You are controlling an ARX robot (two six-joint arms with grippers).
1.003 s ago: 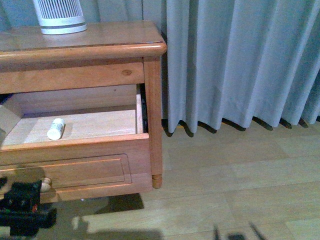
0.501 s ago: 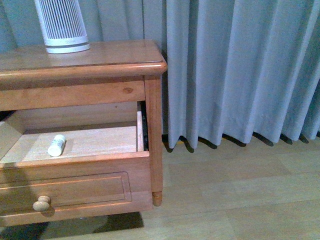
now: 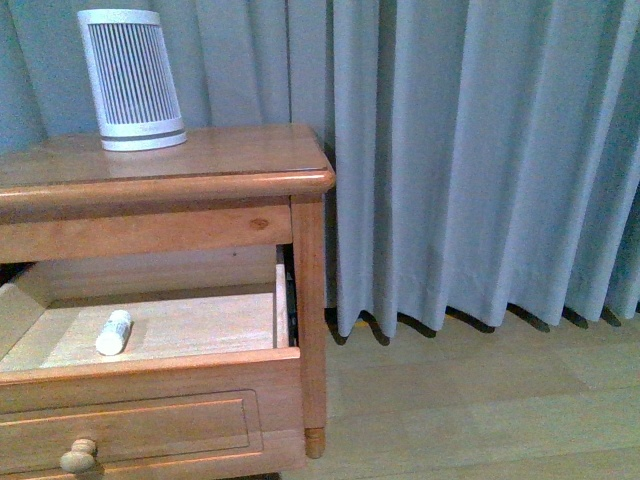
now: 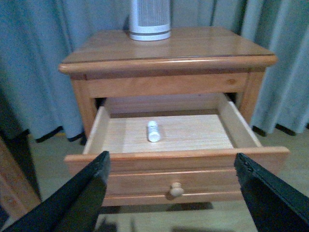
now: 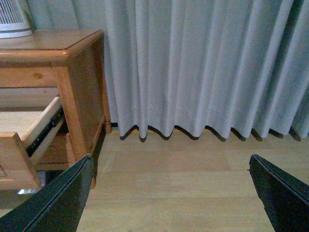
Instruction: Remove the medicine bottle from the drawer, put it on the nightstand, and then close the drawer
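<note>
Bottle loc: small white cylindrical medicine bottle point(image 3: 113, 332) is seen lying on its side on the pale floor of the pulled-out honey-coloured wooden drawer point(image 3: 150, 367); nothing touches it.
Left hand point(image 4: 171, 158): fingers spread wide, nothing held; aimed at the drawer opening, well short of the bottle.
Right hand point(image 5: 170, 157): spread wide, empty; pointed at the floor & grey pleated curtain point(image 5: 203, 67) beside the honey-coloured wooden nightstand point(image 3: 200, 160).
Risk, roll: bottle is round & lying flat, so it could be rolled off if nudged by one finger first.
Risk, snag: fingers could be caught on the drawer's front rim or the rail above, as clearance looks low.
Risk, placing: white tapered slatted device point(image 3: 132, 80) on top could be bumped.
Risk, closing: drawer could be jammed if pushed off-centre.
Left wrist view only: whole drawer w/ both side walls; bottle approx. central.
Front view: drawer's left side cropped; no hand seen.
Right wrist view only: drawer's side runner; bottle not shown.
</note>
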